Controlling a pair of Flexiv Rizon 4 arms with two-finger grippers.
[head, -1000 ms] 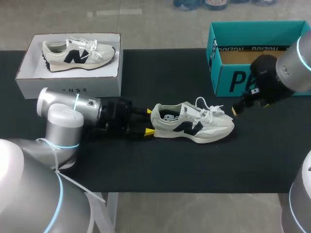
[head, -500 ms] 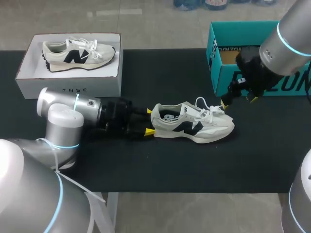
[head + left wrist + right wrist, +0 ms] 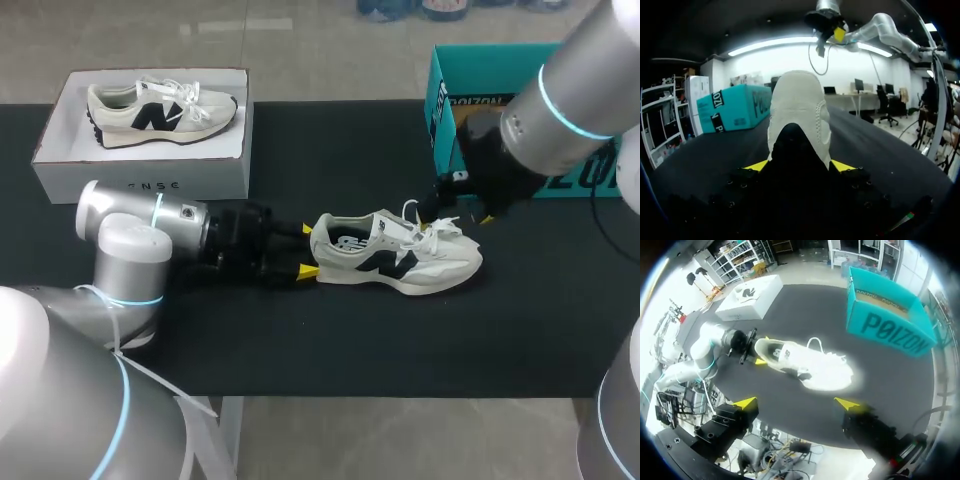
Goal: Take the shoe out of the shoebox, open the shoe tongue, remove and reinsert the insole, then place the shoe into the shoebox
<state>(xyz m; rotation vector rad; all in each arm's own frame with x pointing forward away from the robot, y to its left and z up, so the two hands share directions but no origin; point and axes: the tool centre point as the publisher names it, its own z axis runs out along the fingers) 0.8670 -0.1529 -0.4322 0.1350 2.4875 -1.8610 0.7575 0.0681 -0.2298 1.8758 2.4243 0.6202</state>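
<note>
A cream shoe (image 3: 395,252) with a dark side logo lies on its sole in the middle of the black table (image 3: 330,340), toe toward the right. My left gripper (image 3: 306,250) lies flat behind it, shut on the heel with one yellow tip on each side. In the left wrist view the heel (image 3: 799,115) fills the space between the tips. My right gripper (image 3: 458,200) hangs open, high over the laces and toe. From the right wrist view the shoe (image 3: 805,365) lies well ahead of that gripper (image 3: 796,403). The teal shoebox (image 3: 445,120) stands open at the back right.
A white box (image 3: 140,170) at the back left holds a second, matching shoe (image 3: 160,110). The teal shoebox (image 3: 890,325) is just behind my right arm. The front strip of the table holds nothing.
My right arm has swung left from in front of the teal shoebox to over the shoe's laces, fingers still open. The left gripper and the shoe have stayed put.
</note>
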